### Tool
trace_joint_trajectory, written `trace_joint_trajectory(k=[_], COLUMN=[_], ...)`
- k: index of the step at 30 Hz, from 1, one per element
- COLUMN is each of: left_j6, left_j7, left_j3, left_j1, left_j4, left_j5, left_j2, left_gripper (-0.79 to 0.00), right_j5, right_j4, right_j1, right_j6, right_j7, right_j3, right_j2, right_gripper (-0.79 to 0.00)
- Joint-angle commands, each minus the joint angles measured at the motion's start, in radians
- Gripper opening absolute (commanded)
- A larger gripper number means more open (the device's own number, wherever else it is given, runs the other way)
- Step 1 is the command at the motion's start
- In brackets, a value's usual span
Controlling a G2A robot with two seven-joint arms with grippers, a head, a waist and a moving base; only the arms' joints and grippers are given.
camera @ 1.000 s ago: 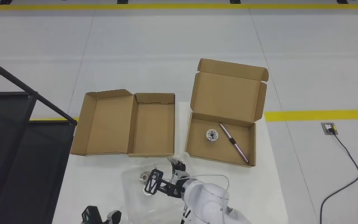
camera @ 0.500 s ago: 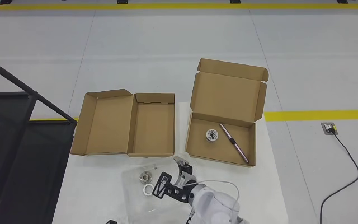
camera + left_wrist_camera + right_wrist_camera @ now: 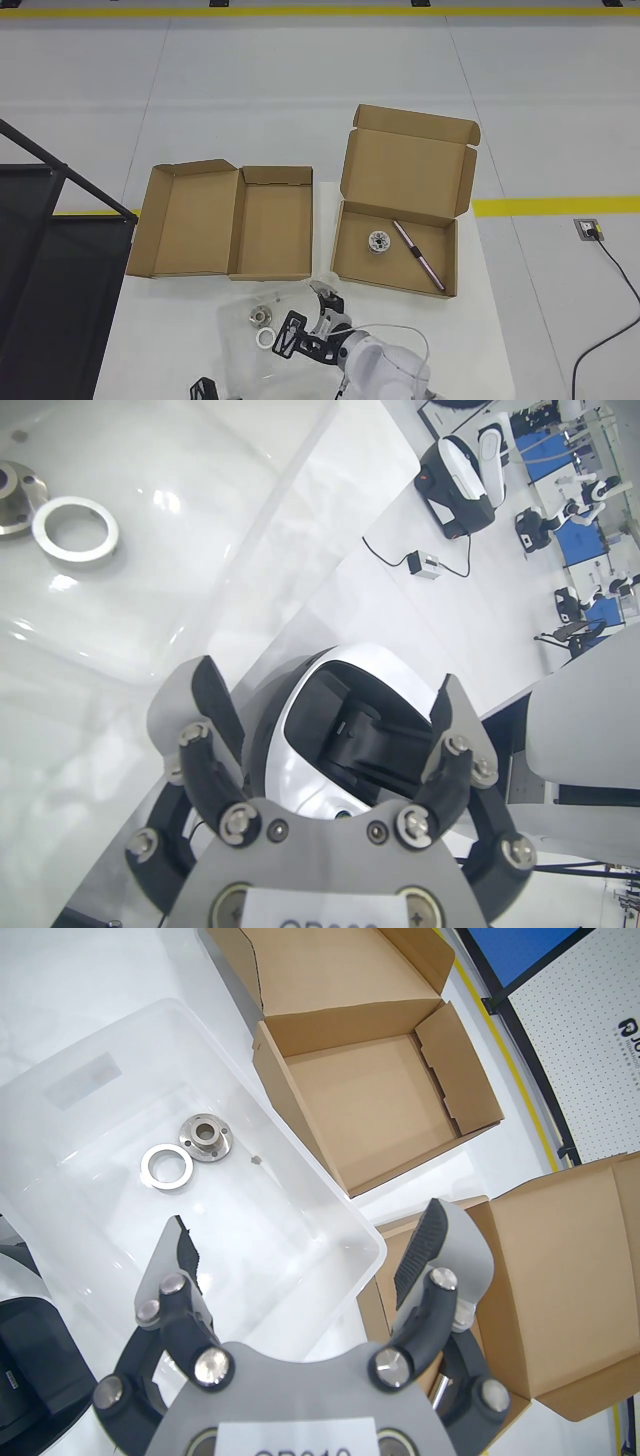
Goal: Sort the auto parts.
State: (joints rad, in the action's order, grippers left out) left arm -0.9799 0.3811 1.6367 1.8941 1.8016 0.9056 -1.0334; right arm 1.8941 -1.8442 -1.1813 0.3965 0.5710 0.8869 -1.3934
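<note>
A clear plastic bin [image 3: 240, 355] near the table's front holds a flanged metal hub [image 3: 257, 316] and a silver ring [image 3: 265, 338] side by side. The right wrist view shows the hub [image 3: 206, 1137] and ring [image 3: 166, 1168] from above. My right gripper [image 3: 306, 318] hovers open over the bin's right part, nothing between its fingers [image 3: 425, 1238]. My left gripper [image 3: 330, 690] is open and empty, low at the table's front edge [image 3: 203, 388]; its camera sees the ring [image 3: 75, 531] and part of the hub [image 3: 12, 505].
Two open cardboard boxes stand behind the bin. The left box [image 3: 225, 220] is empty. The right box [image 3: 440, 285] holds a round metal part [image 3: 378, 241] and a thin rod [image 3: 418, 255]. A tiny dark speck [image 3: 256, 1159] lies in the bin.
My right gripper shifted slightly right, uncovering the ring. My left gripper dropped toward the frame's bottom edge and now just peeks in.
</note>
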Motion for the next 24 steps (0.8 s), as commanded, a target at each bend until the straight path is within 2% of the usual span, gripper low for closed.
trace_joint_trajectory(k=[1, 9, 14, 20, 24], left_j6=[0.011, 0.023, 0.012, -0.032, -0.032], left_j7=[-0.009, -0.007, -0.028, -0.02, -0.061], left_j3=[0.001, -0.007, 0.018, 0.033, 0.076], left_j1=[-0.006, -0.026, -0.023, -0.011, 0.039], left_j4=[-0.007, -0.027, -0.036, -0.039, 0.007], left_j5=[-0.009, -0.04, -0.072, -0.129, -0.168], left_j2=[0.001, 0.008, 0.015, 0.026, 0.044], left_gripper=[0.0, 0.0, 0.0, 0.0, 0.0], right_j5=[0.0, -0.031, -0.096, -0.127, -0.127], right_j4=[0.002, 0.024, 0.052, 0.062, 0.062], right_j1=[0.003, 0.038, 0.07, 0.085, 0.085], right_j6=[0.012, 0.126, 0.171, 0.157, 0.157], right_j7=[0.001, -0.033, -0.016, 0.027, 0.027], right_j3=[-0.002, -0.017, -0.033, -0.045, -0.045], right_j2=[0.0, -0.002, -0.011, -0.019, -0.019], right_gripper=[0.0, 0.0, 0.0, 0.0, 0.0])
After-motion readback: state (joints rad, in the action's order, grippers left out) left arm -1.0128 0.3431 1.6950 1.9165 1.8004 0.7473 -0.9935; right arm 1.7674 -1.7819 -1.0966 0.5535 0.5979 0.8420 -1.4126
